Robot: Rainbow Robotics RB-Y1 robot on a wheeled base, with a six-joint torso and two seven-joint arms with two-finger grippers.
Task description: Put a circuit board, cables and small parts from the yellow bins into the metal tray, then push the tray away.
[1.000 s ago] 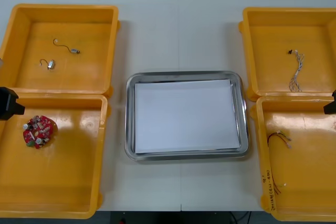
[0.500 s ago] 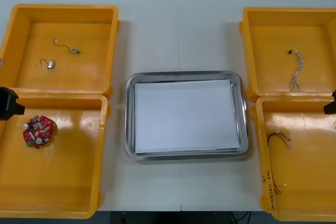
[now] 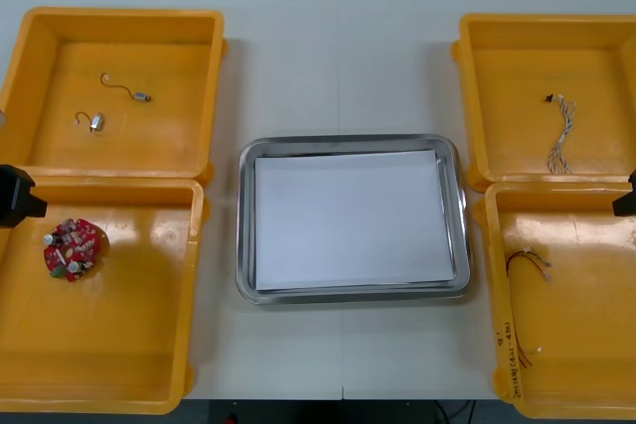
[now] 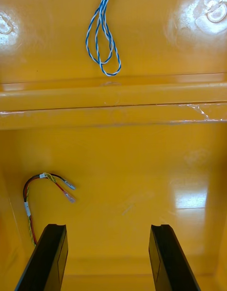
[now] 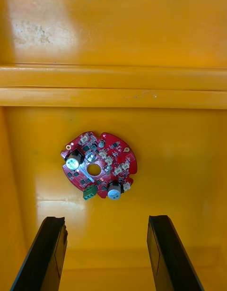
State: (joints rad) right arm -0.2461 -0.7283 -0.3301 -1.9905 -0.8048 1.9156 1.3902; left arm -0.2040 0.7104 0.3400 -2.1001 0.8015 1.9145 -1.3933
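Left wrist view: the circuit board (image 5: pixel 98 164) lies in the near left yellow bin (image 3: pixel 139 364), just beyond the spread, empty left end effector (image 5: pixel 106 220); the right end effector (image 4: pixel 106 227) hangs spread too. With the metal tray (image 3: pixel 242 235) unloaded, the first pick looks due: descend astride the board.

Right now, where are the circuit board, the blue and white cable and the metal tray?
circuit board (image 5: pixel 105 161): left wrist view, on its red face beside the centre hole.
blue and white cable (image 4: pixel 102 7): right wrist view, on its bundled strands near the connector.
metal tray (image 3: pixel 243 245): front view, on its left rim.
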